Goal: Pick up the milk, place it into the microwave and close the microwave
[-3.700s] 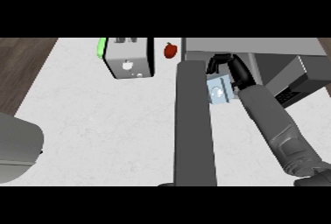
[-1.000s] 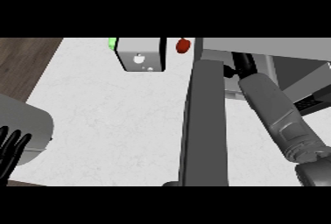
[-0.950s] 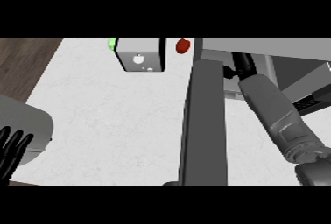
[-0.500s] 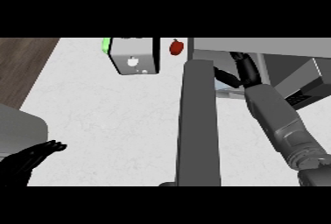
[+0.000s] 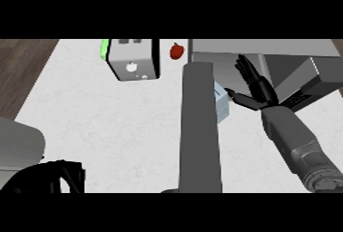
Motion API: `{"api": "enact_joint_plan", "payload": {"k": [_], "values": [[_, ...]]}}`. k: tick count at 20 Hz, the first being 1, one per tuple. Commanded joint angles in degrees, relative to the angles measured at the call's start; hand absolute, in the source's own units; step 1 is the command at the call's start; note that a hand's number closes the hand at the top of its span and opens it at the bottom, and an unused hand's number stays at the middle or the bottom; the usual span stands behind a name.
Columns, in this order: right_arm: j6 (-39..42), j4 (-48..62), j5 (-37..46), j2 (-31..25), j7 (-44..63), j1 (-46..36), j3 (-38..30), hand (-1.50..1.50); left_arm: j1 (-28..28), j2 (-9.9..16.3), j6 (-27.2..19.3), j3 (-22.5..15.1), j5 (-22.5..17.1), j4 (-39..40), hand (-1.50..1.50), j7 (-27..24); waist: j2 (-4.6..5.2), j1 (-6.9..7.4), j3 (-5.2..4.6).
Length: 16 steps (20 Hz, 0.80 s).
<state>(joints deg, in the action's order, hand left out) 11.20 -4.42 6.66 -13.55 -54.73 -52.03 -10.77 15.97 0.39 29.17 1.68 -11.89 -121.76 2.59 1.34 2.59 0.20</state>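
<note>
The white speckled table is carrying a toaster, a red apple just beside it, and the microwave at right

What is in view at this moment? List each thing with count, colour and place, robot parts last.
Counter: one, white speckled, filling the middle and left.
Floor: dark wood, strip at far left.
Toaster: one, silver with a green side, top centre-left on the counter.
Apple: one, red, right of the toaster.
Microwave: one, grey, top right, open.
Microwave door: one, dark grey, seen edge-on, running down the centre.
Milk: one, pale blue-white carton, just right of the door, mostly hidden.
Left hand: black, lower left corner, fingers curled.
Right hand: black, fingers straight, inside the microwave opening, beside the milk.
</note>
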Motion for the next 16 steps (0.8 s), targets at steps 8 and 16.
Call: {"api": "enact_joint_plan", "payload": {"k": [8,16], "values": [[6.7,-5.3,1.2,-0.9,-5.5,11.2,2.1,-1.5,-6.0,-0.4,-5.0,-11.0,5.9,3.1,1.5,3.7,-1.04,-2.0,-0.13],[11.8,-10.1,-0.8,-6.2,-5.4,18.3,1.7,-1.5,-15.6,-0.4,-14.4,-19.6,14.3,11.6,1.5,2.0,-1.27,-3.12,-0.16]]}}
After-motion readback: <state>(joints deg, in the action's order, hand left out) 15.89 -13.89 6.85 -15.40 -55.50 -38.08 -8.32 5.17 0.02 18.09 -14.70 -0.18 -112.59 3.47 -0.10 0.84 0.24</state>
